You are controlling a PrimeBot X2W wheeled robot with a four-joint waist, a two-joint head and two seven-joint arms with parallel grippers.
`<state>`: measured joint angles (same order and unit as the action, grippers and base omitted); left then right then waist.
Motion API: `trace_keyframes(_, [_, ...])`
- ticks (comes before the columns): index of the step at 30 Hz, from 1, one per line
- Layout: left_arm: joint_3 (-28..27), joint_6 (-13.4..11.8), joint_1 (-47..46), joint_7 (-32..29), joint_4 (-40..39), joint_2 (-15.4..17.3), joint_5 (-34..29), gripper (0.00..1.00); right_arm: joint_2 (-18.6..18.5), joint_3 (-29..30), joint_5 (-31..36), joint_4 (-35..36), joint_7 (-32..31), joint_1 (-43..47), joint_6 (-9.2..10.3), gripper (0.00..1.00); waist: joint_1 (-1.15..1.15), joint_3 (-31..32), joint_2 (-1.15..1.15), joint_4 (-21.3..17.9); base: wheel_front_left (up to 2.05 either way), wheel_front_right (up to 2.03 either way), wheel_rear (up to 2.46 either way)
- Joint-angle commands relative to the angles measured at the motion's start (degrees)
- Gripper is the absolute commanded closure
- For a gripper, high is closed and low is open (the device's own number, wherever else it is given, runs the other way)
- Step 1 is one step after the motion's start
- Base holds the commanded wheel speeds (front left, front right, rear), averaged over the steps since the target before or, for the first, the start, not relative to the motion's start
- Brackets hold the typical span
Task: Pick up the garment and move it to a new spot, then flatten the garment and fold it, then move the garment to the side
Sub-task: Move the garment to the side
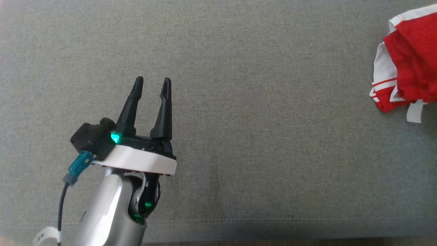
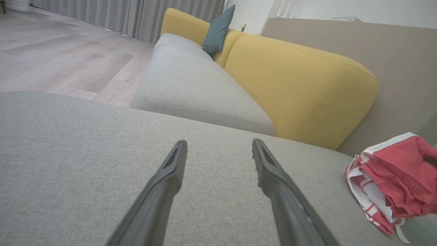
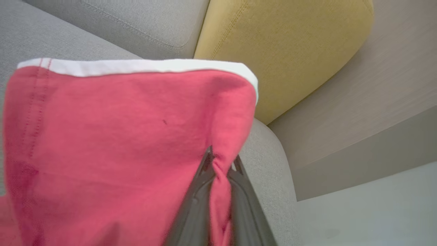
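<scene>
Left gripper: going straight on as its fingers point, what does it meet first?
Probably bare grey cushion, perhaps the next seat beyond; depth unclear. The garment lies off to the left gripper's right.

The garment [image 1: 409,58] is coloured red, edged with a white band and marked with thin red-and-white stripes at one hem. The sofa seat [image 1: 256,102] is covered in a plain, mottled grey weave. The left gripper [image 1: 152,83] is finished in black and ringed in white, with a green light [image 1: 115,137] and a teal plug [image 1: 78,166]. Its forearm [image 1: 102,212] is silver. The backrest [image 2: 297,85] is upholstered in mustard yellow and the pillow [image 2: 218,30] in dull teal. The curtains [image 2: 102,15] are grey, and the floor [image 2: 68,58] is patterned with pale grey-brown wood grain. The right gripper [image 3: 222,160] is dark grey.
</scene>
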<state>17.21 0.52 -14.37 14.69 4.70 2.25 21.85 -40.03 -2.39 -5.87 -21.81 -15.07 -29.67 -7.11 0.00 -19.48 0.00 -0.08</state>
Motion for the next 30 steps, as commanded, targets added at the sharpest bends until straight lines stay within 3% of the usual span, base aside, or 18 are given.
trace_keyframes(1, [-2.2, 0.2, -1.6, 0.3, -1.7, 0.6, -0.3, 0.0, -1.3, 0.8, 0.4, 2.2, 0.5, 1.1, -0.37, 1.0, 0.0, 0.1, 0.0, -0.1, 0.0, 0.0, 0.0])
trace_keyframes(4, [-2.3, 0.3, -1.7, 0.3, -1.6, 0.6, -0.4, 0.0, -0.4, 1.7, 0.1, 2.3, 0.0, 1.1, -0.37, 0.94, 0.0, 0.1, 0.0, -0.3, 0.0, 0.0, 0.0])
trace_keyframes(5, [-2.3, 0.3, -1.7, 0.3, -1.6, 0.6, -0.4, 0.0, 0.0, 1.9, 0.1, 2.5, -0.1, 1.2, -0.37, 0.36, 0.0, 0.2, 0.0, -0.3, 0.0, 0.0, 0.0])
trace_keyframes(6, [-2.3, 0.3, -1.7, 0.3, -1.6, 0.6, -0.4, 0.0, 0.3, 2.2, 0.2, 2.7, -0.3, 1.2, -0.37, 0.0, 0.0, 0.2, 0.0, -0.3, 0.0, 0.0, 0.0])
trace_keyframes(20, [-2.2, 0.3, -0.4, 0.3, -0.9, 0.6, 0.0, 0.0, 4.1, 3.4, 1.6, 6.2, -0.4, 0.3, -0.37, 0.0, 0.0, 3.1, 0.0, 0.1, 0.0, 0.0, 0.0])
trace_keyframes(26, [-2.4, 0.1, 0.5, 0.3, -0.9, 0.6, -0.1, 0.0, 9.2, 3.2, 1.6, 8.8, 2.5, -0.5, -0.37, 0.0, 0.0, 5.6, 0.0, 0.3, 0.0, 0.0, 0.0])
trace_keyframes(30, [-2.9, -0.1, 1.3, 0.3, -1.1, 0.6, -0.2, 0.0, 14.7, 3.1, 0.4, 10.2, 5.6, -0.6, -0.37, 0.0, 0.0, 7.6, 0.0, 0.3, 0.0, 0.0, 0.0])
